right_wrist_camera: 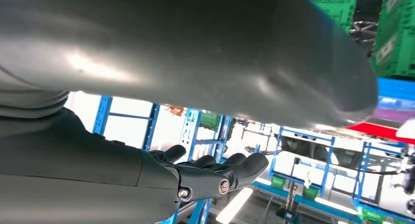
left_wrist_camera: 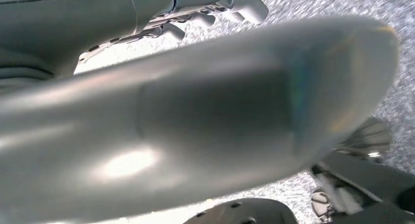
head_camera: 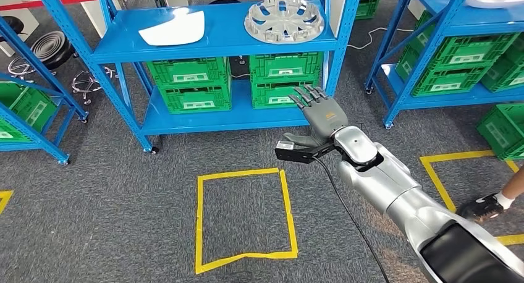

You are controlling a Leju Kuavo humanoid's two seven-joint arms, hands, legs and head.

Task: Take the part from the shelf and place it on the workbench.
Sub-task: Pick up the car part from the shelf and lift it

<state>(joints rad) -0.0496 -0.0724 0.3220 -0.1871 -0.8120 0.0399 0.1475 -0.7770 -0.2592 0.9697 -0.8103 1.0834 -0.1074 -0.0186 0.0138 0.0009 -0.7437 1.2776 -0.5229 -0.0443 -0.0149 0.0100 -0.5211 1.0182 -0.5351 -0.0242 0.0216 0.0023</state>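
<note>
Right hand (head_camera: 321,116): raised before the blue shelf (head_camera: 216,42), fingers spread, holding nothing.
Left hand (left_wrist_camera: 205,18): fingers open, empty.
Part: silver wheel cover (head_camera: 284,18) on the shelf top.

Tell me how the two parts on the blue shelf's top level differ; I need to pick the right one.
The silver wheel cover is round, with spokes and cut-out openings; the white panel is a smooth, solid, roughly shield-shaped piece. The wheel cover is metallic grey, the panel plain white. The wheel cover lies on the shelf's right side, nearer the raised right hand; the panel lies to the left. Both lie flat on the same blue shelf, untouched.
</note>
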